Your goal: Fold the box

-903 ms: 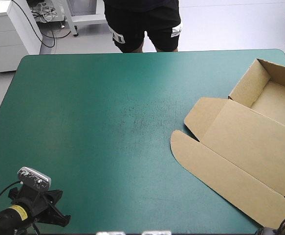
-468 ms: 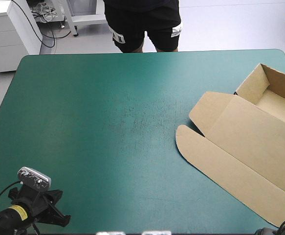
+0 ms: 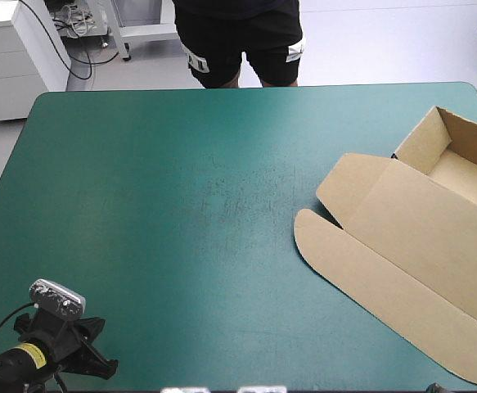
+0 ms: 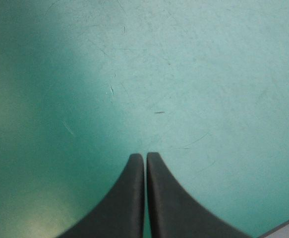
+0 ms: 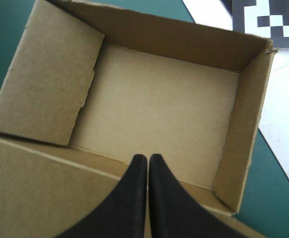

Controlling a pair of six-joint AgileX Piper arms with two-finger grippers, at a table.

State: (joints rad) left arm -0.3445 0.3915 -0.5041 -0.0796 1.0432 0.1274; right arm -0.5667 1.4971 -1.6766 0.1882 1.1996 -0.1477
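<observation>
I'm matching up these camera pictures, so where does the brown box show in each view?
High view: box on the teal-green cover's right side, lid flat, tray beyond it.
Left wrist view: not in it, only the cover.
Right wrist view: its open tray ahead of the right gripper.
Shared landmark: tray wall nearest the cover's middle.

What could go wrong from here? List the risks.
The box sits at the table's right edge, its tray near the far corner; a push might slide it off.
The right jaws are shut above where tray meets lid; lowered, they might dent it.
The left jaws, shut over bare teal-green cover, cannot steady it.
</observation>
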